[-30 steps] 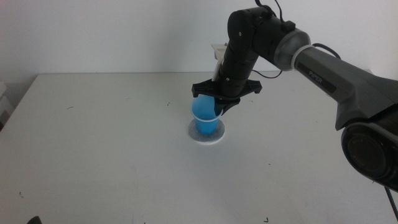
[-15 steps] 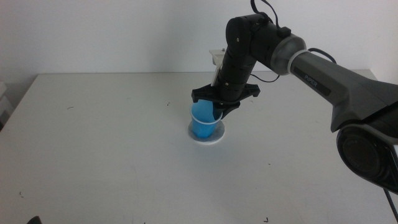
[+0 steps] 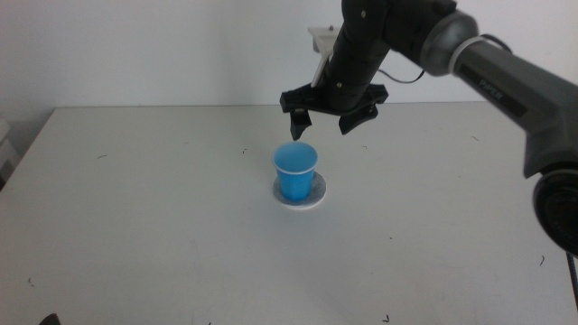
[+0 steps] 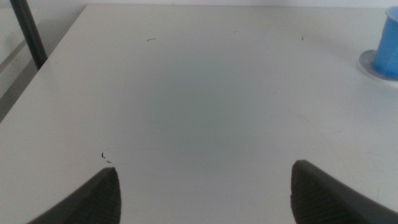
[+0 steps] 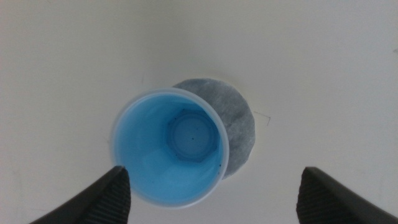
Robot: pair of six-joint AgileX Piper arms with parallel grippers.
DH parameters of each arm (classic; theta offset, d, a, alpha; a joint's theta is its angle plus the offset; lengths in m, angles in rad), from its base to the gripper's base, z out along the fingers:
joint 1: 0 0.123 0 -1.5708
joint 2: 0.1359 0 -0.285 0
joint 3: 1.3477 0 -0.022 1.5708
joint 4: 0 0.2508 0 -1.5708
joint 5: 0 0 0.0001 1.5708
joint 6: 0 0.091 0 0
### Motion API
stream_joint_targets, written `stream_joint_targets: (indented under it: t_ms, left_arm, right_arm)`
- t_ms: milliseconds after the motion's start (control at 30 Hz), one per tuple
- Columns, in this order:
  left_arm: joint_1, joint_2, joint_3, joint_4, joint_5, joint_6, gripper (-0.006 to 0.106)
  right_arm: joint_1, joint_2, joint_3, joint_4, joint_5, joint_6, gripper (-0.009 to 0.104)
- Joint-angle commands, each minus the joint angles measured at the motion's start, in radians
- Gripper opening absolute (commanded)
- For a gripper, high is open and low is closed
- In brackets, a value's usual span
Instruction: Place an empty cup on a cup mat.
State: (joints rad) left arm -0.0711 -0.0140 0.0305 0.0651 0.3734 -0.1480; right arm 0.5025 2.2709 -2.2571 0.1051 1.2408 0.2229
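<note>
Your small bright blue tapered plastic cup (image 3: 296,171) stood upright on the flat round grey cup mat with its white edge (image 3: 318,192), near the middle of the white table (image 3: 153,226). Its long axis ran vertically: the wide open mouth with the thin white rim faced straight up and the narrower base sat on the mat. In the right wrist view you looked nearly straight down into the cup (image 5: 169,147), and its blue inside held nothing, with the round bottom plainly visible. From that view the cup sat off-centre on the mat (image 5: 237,124), so that a crescent of mottled grey showed on one side only while the cup's rim hid the rest.

Your right gripper (image 3: 323,120) hung in the air above the cup, just behind it in the middle view, touching neither cup nor mat. Its two dark jaws were spread wide apart and held nothing; in its own wrist view they stood at opposite sides of the picture, wider than the cup's mouth.

Your left gripper (image 4: 202,186) waited low over a bare part of the table (image 4: 199,93), well apart from the cup (image 4: 387,46), its jaws likewise spread and empty. The cup and the edge of the mat showed only at the border of that view.
</note>
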Motion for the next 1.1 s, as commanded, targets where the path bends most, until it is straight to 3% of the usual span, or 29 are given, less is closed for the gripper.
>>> stream_joint_targets:
  t_ms: [0, 533, 800, 933, 1067]
  left_arm:
    - [0.001, -0.013, -0.006, 0.0, -0.068, -0.011, 0.105]
    - [0.001, -0.013, -0.006, 0.0, -0.068, -0.011, 0.105]
    - [0.001, -0.013, -0.006, 0.0, -0.068, -0.011, 0.105]
    - [0.001, -0.013, -0.006, 0.0, -0.068, -0.011, 0.105]
    - [0.001, -0.013, -0.006, 0.0, -0.068, -0.011, 0.105]
  right_arm:
    - [0.003, -0.157, -0.002, -0.017, 0.053, -0.016, 0.08]
    - [-0.188, -0.947, 0.661, -0.127, -0.1, -0.001, 0.08]
    - [-0.239, -1.317, 0.964, -0.239, -0.253, 0.094, 0.08]
    - [-0.239, -1.446, 1.12, -0.251, -0.318, 0.115, 0.08]
    - [-0.239, -1.573, 1.306, -0.255, -0.49, 0.075, 0.08]
